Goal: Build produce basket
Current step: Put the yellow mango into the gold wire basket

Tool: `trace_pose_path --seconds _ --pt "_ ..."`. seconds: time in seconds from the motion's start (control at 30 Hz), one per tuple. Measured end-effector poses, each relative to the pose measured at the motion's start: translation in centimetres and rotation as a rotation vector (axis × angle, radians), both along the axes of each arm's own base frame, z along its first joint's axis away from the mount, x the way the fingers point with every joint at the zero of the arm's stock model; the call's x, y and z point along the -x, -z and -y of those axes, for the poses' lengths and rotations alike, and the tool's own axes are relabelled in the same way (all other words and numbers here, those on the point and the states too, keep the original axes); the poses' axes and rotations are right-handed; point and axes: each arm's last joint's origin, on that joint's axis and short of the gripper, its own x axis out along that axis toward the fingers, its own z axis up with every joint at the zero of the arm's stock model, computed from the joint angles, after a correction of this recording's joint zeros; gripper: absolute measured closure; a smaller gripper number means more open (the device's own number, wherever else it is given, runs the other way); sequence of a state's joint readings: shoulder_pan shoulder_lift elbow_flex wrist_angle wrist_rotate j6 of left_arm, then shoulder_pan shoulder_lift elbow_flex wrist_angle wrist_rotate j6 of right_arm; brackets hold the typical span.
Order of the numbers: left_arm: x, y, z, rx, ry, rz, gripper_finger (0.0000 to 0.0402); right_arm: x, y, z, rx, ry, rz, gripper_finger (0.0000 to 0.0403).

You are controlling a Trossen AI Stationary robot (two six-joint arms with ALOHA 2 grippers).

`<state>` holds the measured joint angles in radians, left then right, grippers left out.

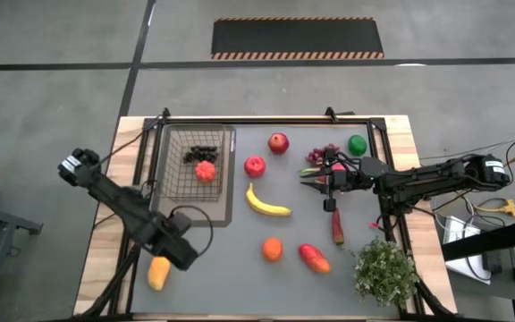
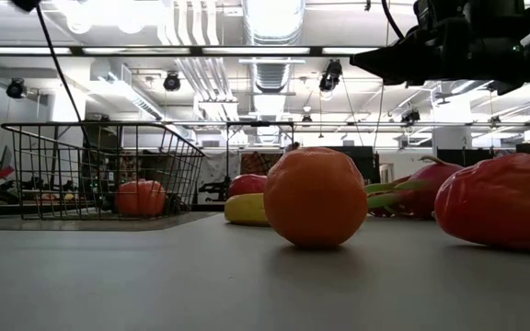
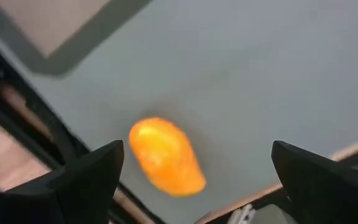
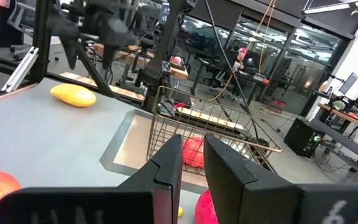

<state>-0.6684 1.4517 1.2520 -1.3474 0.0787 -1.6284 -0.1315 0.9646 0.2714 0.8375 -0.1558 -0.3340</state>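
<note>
The left fingers [image 3: 194, 186] stand wide open above a smooth oval mango [image 1: 158, 273] on the grey bench [image 1: 231, 277]. The right fingers [image 4: 191, 163] hang nearly closed, empty, over the dragon fruit [image 1: 336, 165]. The wire-mesh basket [image 1: 175, 143] holds two fruits.

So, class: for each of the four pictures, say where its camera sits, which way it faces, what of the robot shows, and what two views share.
High: overhead, straight down on the table; both arms show.
Low: at tabletop height, level past the orange to the basket; an arm overhead.
Left wrist: down past the open left gripper at the mango.
Right wrist: across the table past the shut right gripper.
Shared: that mango shows in both wrist views.
</note>
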Motion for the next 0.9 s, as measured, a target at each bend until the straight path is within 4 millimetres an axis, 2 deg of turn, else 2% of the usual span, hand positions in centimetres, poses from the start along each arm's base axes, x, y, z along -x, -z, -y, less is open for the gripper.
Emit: trace_pose_path --seconds 0.23,0.4,0.67,0.9 --pt "0.8 3.7 0.4 -0.034 -0.047 -0.167 0.0013 0.0 0.0 0.0 0.0 0.0 0.0 0.0346" --pt "1.1 5.5 0.3 -0.036 -0.051 -0.195 0.0013 0.0 0.0 0.0 0.001 0.0 -0.004 0.0346" --pt "1.2 6.9 0.5 0.004 -0.072 -0.191 0.0013 0.0 0.1 0.0 0.005 0.0 -0.011 0.0346" --pt "1.6 7.4 2.0 0.066 -0.128 -0.173 0.0013 0.0 0.2 0.0 0.005 0.0 -0.018 0.0346"
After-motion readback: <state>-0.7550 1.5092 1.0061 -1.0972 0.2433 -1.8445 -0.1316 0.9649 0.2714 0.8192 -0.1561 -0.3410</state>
